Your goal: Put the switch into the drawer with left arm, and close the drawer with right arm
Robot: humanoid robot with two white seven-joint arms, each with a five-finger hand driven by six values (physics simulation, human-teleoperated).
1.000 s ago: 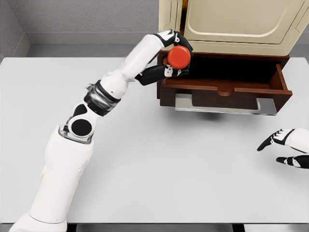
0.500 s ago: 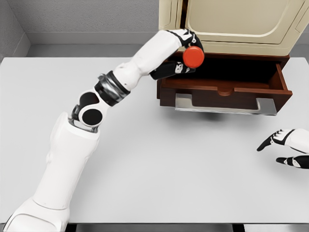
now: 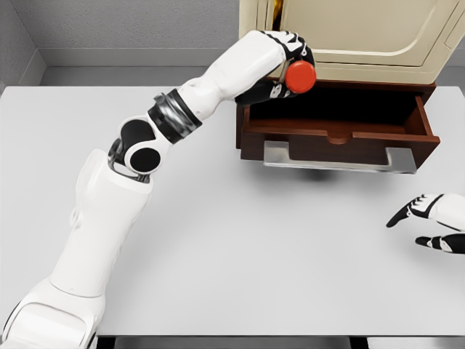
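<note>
Left hand [image 3: 285,58] reached across from the left, fingers closed around the red switch [image 3: 300,76]. Switch was held in the air above the rear left corner of the open wooden drawer [image 3: 338,134], not yet inside it. Drawer stood pulled out from the cream cabinet [image 3: 349,33] on the grey surface [image 3: 240,247]. Right hand [image 3: 432,222] lay near the surface's right edge, fingers loosely spread, holding nothing.

A broad, flat white table [image 3: 240,240] fills most of the view, its surface smooth and matte. A cream-coloured cabinet with a rounded recessed panel [image 3: 356,29] stands at the table's far edge, and a grey wall [image 3: 131,25] runs behind both.
</note>
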